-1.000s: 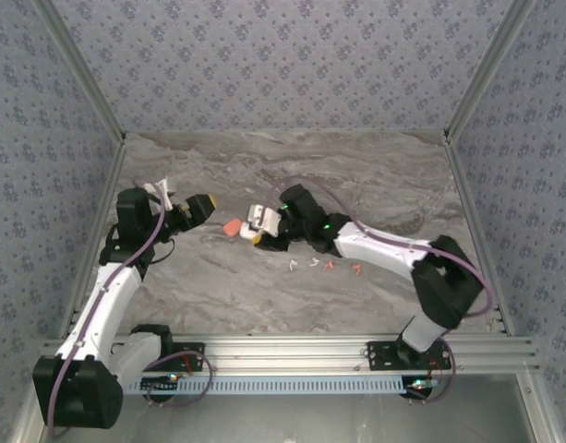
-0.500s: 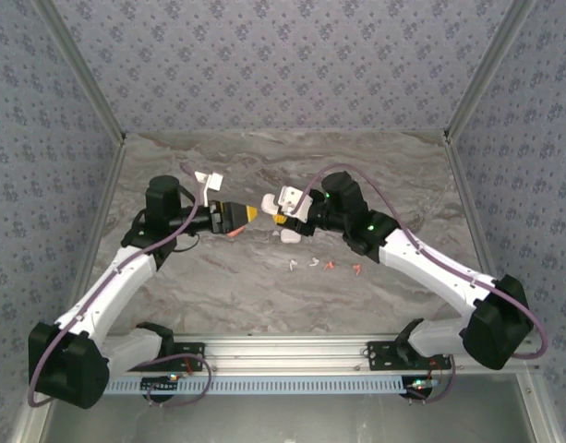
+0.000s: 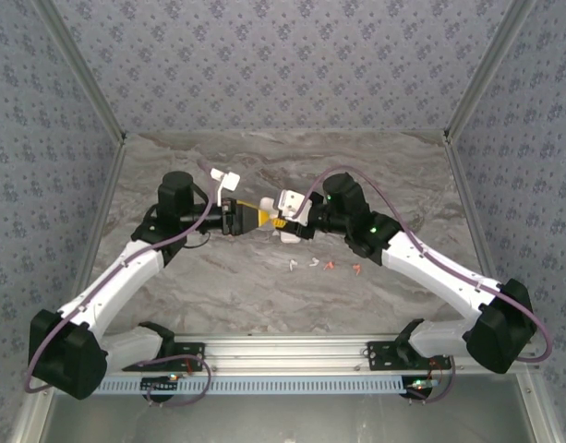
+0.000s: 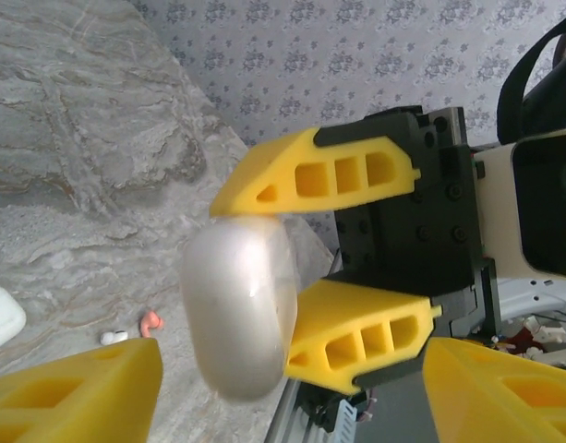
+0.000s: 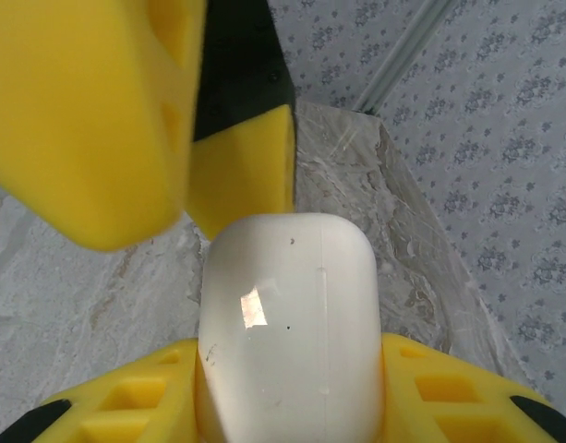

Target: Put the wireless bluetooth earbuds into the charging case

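Lying in a loose row on the marble table [image 3: 403, 185], four earbuds [image 3: 312, 264], two white and two orange-red, sit nearest. Just beyond rests a second white case [image 3: 290, 235]. Farther still, the right gripper [image 4: 264, 281] is clamped on a white charging case [image 4: 236, 323], held off the table. The left gripper [image 3: 249, 214] faces it, fingers apart.

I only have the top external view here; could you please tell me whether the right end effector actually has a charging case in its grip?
Observer: Yes. The right wrist view shows the right end effector shut on a white charging case, one finger on each side.
Operator: Thank you. Is the left end effector gripping it too?
Observer: No. In the left wrist view the left end effector is open, its fingers spread wide and not closed on the case.
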Tool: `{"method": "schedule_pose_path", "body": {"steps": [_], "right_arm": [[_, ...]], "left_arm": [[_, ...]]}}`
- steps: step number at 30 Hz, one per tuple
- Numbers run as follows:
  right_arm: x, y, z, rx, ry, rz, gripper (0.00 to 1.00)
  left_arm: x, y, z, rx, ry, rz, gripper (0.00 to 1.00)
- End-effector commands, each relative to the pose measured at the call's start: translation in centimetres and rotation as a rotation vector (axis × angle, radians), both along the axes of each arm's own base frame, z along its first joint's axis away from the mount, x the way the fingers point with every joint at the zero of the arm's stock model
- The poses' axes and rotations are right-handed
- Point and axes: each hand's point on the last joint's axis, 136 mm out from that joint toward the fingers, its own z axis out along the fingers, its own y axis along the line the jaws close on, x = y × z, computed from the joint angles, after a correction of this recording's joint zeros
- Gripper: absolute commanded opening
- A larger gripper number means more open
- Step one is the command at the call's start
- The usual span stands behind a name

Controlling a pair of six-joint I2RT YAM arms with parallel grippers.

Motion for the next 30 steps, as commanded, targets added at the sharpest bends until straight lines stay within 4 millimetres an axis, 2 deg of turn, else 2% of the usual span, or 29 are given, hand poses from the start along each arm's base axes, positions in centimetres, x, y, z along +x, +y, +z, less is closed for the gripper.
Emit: {"method": "schedule_pose_path", "body": {"steps": [1, 5, 9, 19, 25, 28, 30], "right_arm": [[-0.87, 0.52, 2.30, 0.043, -0.036, 0.044, 0.35], [-0.83, 0.73, 2.34, 0.045, -0.035, 0.038, 0.35], [-0.63, 0.73, 2.57, 0.056, -0.036, 0.028, 0.35], [-0.29, 0.70, 3.06, 0.078, -0.035, 0.006, 0.36], [-0.12, 0.78, 3.16, 0.084, -0.032, -0.001, 0.38], [-0.35, 0.83, 3.17, 0.083, -0.022, 0.011, 0.41], [-0.49, 0.72, 3.24, 0.082, -0.011, 0.016, 0.46]], "left_arm": [[-0.12, -0.55, 2.00, -0.031, -0.062, -0.038, 0.68], [-0.19, -0.77, 2.09, -0.034, -0.061, -0.049, 0.56], [-0.22, -0.82, 1.98, -0.032, -0.058, -0.052, 0.50], [-0.41, -1.00, 1.72, -0.029, -0.051, -0.066, 0.46], [-0.59, -1.07, 1.79, -0.030, -0.056, -0.078, 0.32], [-0.54, -1.08, 1.92, -0.030, -0.062, -0.076, 0.25], [-0.45, -1.07, 1.96, -0.029, -0.067, -0.069, 0.23]]}}
